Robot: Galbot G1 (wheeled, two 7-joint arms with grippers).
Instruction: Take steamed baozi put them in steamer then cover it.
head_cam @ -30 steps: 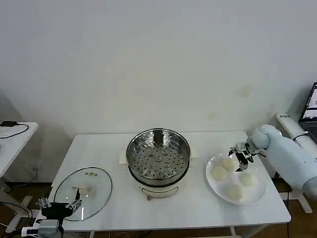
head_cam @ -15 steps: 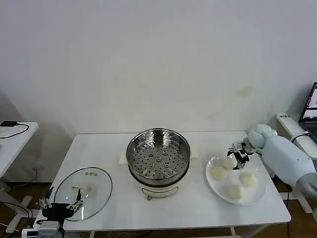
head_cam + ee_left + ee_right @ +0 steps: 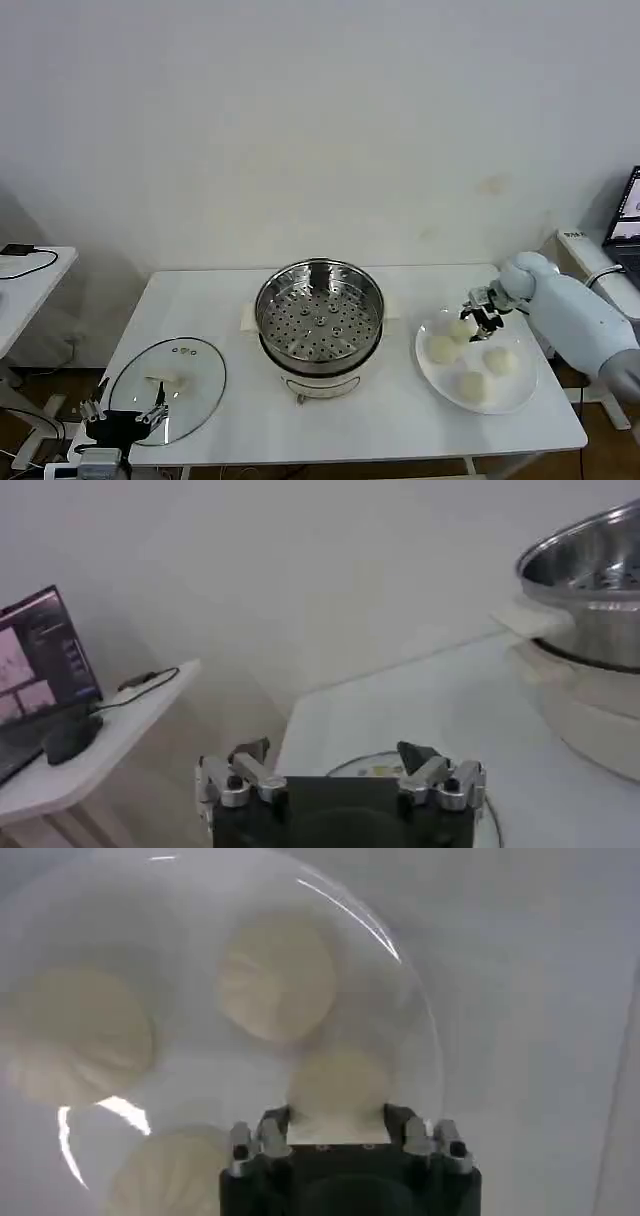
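White wall rises behind a white rectangular counter (image 3: 400,420) that carries everything. At its middle stands the steamer (image 3: 320,318), a round shiny stainless-steel pot on a white base, uncovered, its perforated steel tray bare. Toward the robot's left, near the front corner, the cover (image 3: 167,388), a round clear glass lid with a metal rim and pale cream handle, lies flat on the counter.

Toward the robot's right sits a flat round white plate (image 3: 436,380) holding four steamed baozi, small smooth cream-white buns: one at the back (image 3: 459,329), one beside it toward the steamer (image 3: 441,348), one on the outer side (image 3: 501,361), and one nearest the front (image 3: 474,386).

A white right arm reaches in from the right side, and the right pincer (image 3: 484,318) hangs over the back of the plate, right by the rear bun. In the right wrist view its fingers (image 3: 274,1130) stand spread on either side of that bun (image 3: 339,1080); whether they touch it cannot be told.

High above the counter's front left corner, just beside the cover's near rim, the left pincer (image 3: 122,414) waits with its fingers (image 3: 238,778) spread wide, gripping nothing.
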